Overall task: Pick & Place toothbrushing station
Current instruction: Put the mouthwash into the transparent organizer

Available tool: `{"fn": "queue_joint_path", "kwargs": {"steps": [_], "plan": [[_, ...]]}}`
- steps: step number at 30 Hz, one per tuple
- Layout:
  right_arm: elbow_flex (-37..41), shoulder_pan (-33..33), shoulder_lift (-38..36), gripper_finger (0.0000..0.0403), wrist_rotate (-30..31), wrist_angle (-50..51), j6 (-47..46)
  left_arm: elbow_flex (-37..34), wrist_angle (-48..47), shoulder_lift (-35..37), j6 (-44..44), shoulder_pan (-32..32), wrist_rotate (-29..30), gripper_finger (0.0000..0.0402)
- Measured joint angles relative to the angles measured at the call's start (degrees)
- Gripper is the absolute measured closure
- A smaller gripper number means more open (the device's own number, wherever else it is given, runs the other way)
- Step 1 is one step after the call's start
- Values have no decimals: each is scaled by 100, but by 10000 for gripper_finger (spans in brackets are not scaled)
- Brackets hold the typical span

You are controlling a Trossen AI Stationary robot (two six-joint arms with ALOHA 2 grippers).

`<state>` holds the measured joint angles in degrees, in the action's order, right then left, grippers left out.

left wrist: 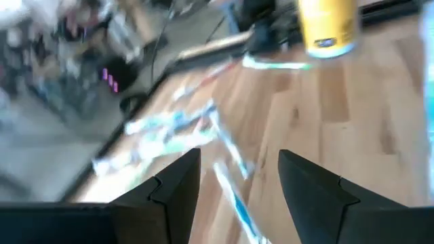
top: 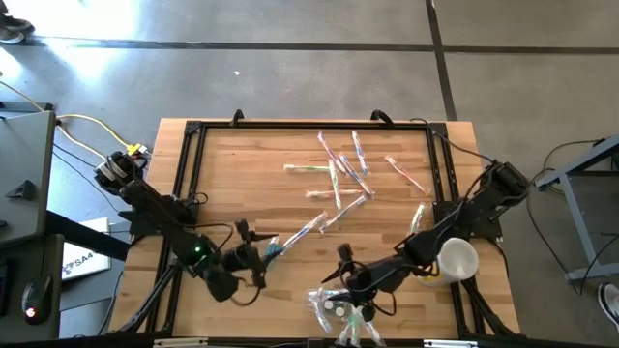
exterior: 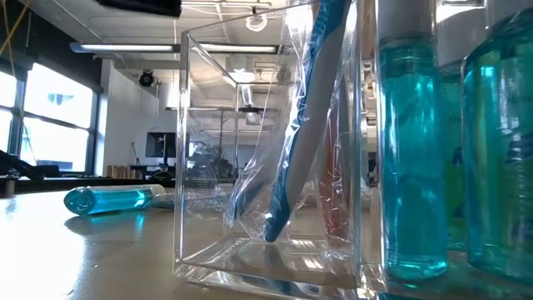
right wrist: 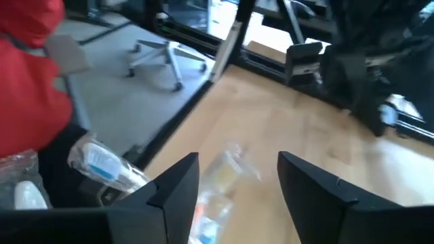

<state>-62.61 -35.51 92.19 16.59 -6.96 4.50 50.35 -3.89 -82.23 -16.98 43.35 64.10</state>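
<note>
Several clear-wrapped toothbrushes (top: 338,174) lie scattered on the far middle of the wooden table. One wrapped blue toothbrush (top: 302,232) lies nearer, its near end by my left gripper (top: 263,256). That gripper is open, and the brush (left wrist: 234,196) shows on the table between its fingers, untouched. A clear box (exterior: 266,167) stands at the near edge (top: 338,309). Inside it a wrapped blue toothbrush (exterior: 300,142) leans with its lower end on the box floor. My right gripper (top: 343,273) hovers open just beyond the box, with nothing between its fingers (right wrist: 237,163).
A white cup (top: 456,259) sits by the right arm. Tall teal bottles (exterior: 408,150) stand right of the box, and a small blue bottle (exterior: 108,198) lies on the table to its left. A black frame (top: 193,130) rims the table. Something red (right wrist: 27,74) shows beyond the table's edge.
</note>
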Motion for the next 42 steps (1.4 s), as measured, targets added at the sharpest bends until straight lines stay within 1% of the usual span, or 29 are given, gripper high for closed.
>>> {"fn": "queue_joint_path", "kwargs": {"steps": [2,4,6,10,12,13,16,18,20,22,26,29,38,42], "plan": [[0,-126,-100,213,300,116,-18,0,-559,3,-1031,-227,-430,210],[0,-249,-147,214,484,211,-20,0,-1109,1,-2042,-527,-1117,210],[0,-341,-147,215,573,253,-20,0,-1585,1,-2842,-842,-1805,210],[-2,-467,-145,215,645,287,-31,-5,-2363,-44,-3913,-1389,-3259,210],[-2,-467,-145,216,644,410,-38,-79,-2478,-84,-4373,-1566,-3781,210],[-2,-467,-145,216,641,450,-38,-131,-2458,-118,-4579,-1623,-3922,210],[-2,-463,-145,216,648,567,-196,-240,-2468,-218,-5136,-1650,-4115,210],[-2,-453,-145,216,648,685,-336,-247,-2452,-308,-5272,-1635,-4129,210],[-2,-421,-145,216,635,747,-459,-258,-2321,-352,-5263,-1632,-4134,210],[-2,-408,-145,216,645,796,-557,-251,-2116,-401,-5214,-1634,-4276,210],[-2,-408,-145,216,644,795,-597,-251,-2038,-519,-5315,-1634,-4582,210],[-2,-412,-145,216,641,810,-621,-253,-1980,-674,-5402,-1634,-4682,210],[-2,-410,-143,216,638,850,-626,-229,-1943,-1177,-5400,-1666,-4669,210],[-2,-410,-143,216,563,850,-628,-223,-2066,-1285,-5383,-1713,-4784,210]]}}
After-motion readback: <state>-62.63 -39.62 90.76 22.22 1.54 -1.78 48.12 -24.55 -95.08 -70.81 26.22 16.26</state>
